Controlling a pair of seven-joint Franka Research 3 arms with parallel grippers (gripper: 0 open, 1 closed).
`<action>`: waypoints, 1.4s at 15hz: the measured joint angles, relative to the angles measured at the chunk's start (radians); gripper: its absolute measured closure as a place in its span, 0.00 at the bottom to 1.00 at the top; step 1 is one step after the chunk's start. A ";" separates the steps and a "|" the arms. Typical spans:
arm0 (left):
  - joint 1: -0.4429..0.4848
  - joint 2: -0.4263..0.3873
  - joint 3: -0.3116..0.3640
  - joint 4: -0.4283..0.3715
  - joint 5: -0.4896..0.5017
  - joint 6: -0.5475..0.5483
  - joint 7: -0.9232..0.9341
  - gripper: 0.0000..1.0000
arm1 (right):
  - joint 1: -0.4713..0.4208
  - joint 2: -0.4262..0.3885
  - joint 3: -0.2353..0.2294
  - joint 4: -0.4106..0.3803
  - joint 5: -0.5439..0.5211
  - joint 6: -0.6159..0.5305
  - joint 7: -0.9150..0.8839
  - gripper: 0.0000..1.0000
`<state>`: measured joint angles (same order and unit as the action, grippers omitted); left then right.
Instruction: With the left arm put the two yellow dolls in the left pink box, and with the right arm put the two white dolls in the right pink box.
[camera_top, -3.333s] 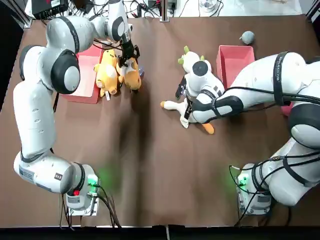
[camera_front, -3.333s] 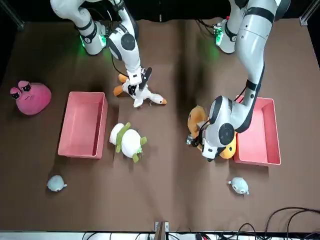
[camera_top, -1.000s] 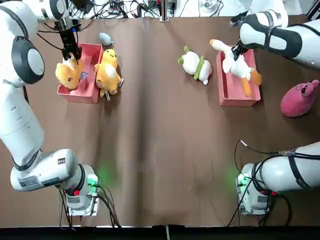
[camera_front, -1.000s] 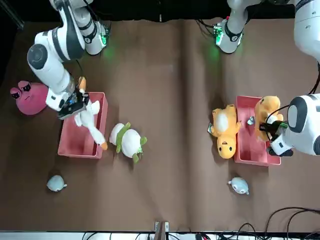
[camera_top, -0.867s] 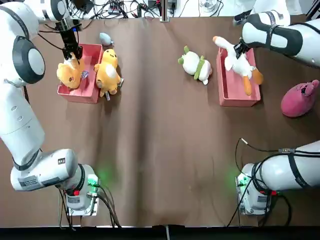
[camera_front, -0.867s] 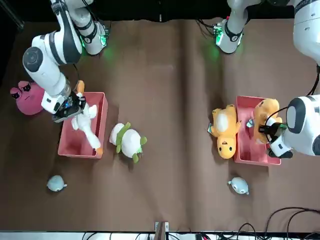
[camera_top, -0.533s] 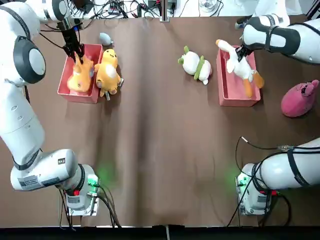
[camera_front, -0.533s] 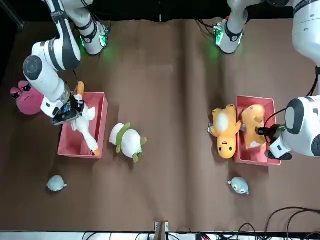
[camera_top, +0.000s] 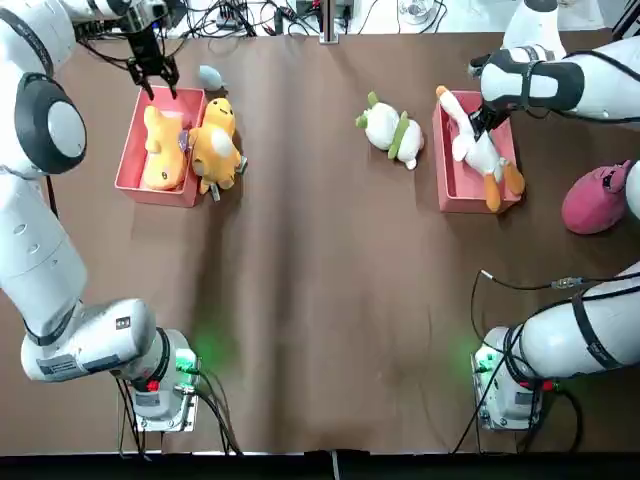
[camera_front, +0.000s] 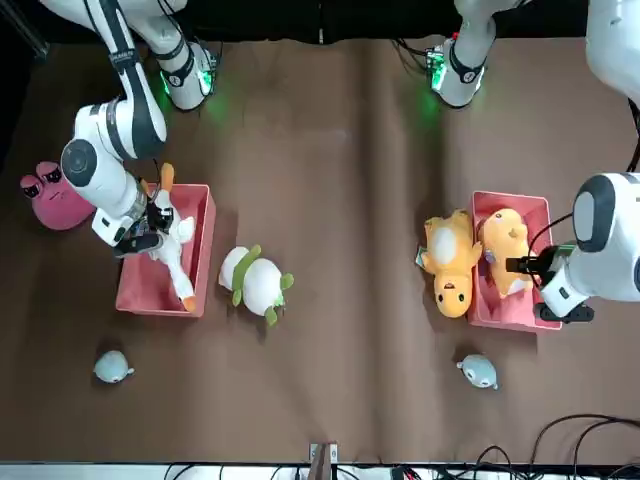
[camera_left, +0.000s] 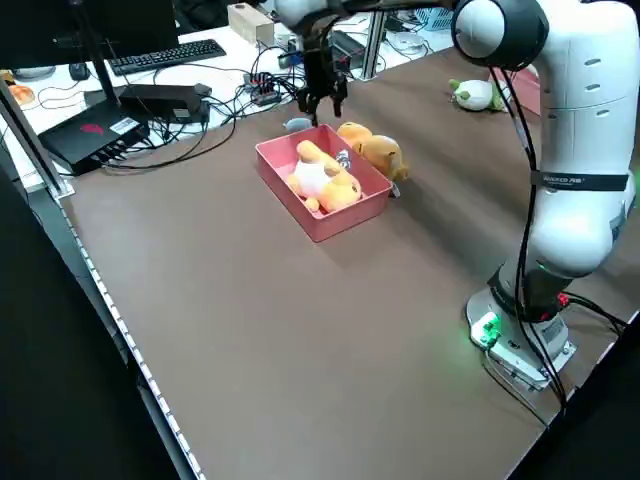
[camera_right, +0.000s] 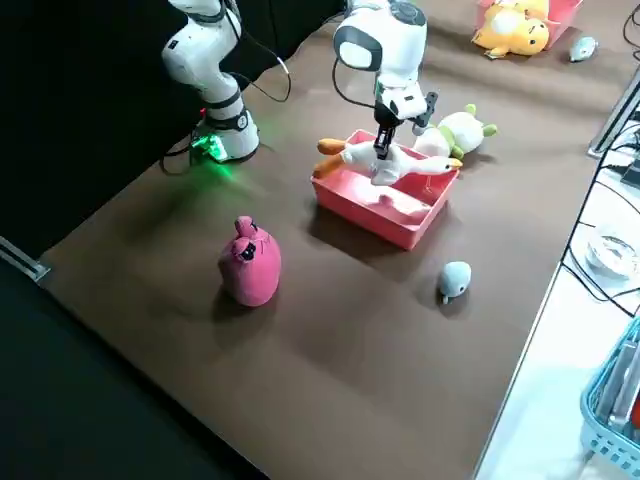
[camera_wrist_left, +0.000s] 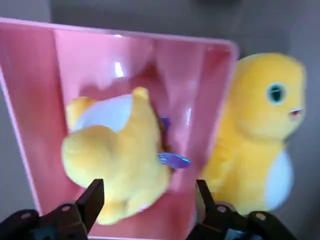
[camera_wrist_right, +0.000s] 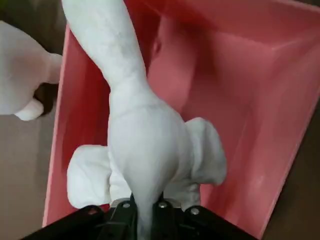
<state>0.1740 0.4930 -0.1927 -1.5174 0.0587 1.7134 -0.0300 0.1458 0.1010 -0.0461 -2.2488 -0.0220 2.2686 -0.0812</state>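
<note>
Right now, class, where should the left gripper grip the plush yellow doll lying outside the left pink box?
Probably across the plush yellow doll's round belly, descending from above. It lies lengthwise against the left pink box's wall, so the fingers should close across its belly, avoiding the rim. The left gripper hovers open nearby.

One plush yellow doll (camera_top: 161, 150) lies on its side inside the left pink plastic box (camera_top: 130, 150); the second yellow plush doll (camera_top: 214, 145) lies on the bench, touching that box's outer wall. A white plush goose with orange feet (camera_top: 479, 145) is held by the right gripper over the right pink plastic box (camera_top: 450, 185), neck over the rim. A round white plush doll with green trim (camera_top: 392, 130) lies just beside it.
</note>
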 joint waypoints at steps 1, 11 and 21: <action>-0.002 -0.007 -0.025 0.000 0.000 0.000 -0.052 0.18 | -0.005 0.008 0.000 -0.007 0.000 0.019 0.002 0.90; -0.164 0.106 -0.089 -0.028 0.022 0.143 -0.368 0.18 | -0.021 0.119 0.003 -0.031 0.001 0.169 0.003 0.65; -0.150 0.151 -0.085 -0.023 0.124 0.205 -0.367 0.18 | 0.200 0.059 0.044 0.245 -0.001 -0.021 -0.013 0.00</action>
<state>0.0239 0.6445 -0.2773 -1.5405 0.1830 1.9181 -0.3966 0.3455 0.1600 -0.0018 -2.0038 -0.0228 2.2473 -0.0944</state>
